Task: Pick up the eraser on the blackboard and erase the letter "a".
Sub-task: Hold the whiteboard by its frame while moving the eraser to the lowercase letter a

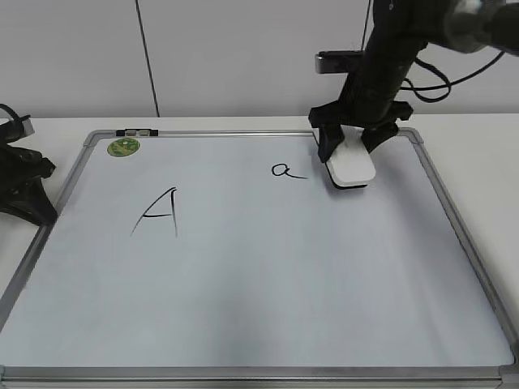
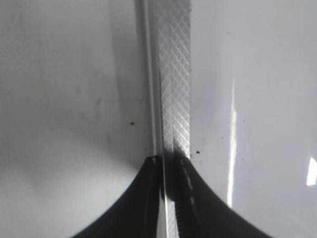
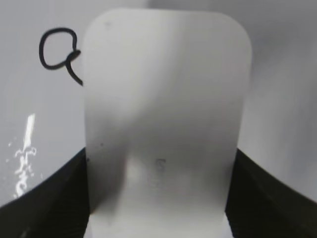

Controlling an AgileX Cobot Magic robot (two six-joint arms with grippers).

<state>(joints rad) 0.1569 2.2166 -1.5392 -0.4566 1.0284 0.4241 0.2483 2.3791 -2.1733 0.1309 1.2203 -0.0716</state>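
Wrist footage alone shows the right claw (image 3: 158, 198) clamped on the white rounded eraser (image 3: 166, 109) beside the letter "a" (image 3: 59, 49); left claw (image 2: 166, 198) state unclear.

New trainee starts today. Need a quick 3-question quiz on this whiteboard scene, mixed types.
1. True or false: the small "a" is already wiped off.
2. Which claw holds the eraser? A) left B) right
3. Fill in: the green sticker sits at the board's far ____ corner in the exterior view.

Key: 1 false, the letter is intact beside the eraser. 2 B. 3 left.
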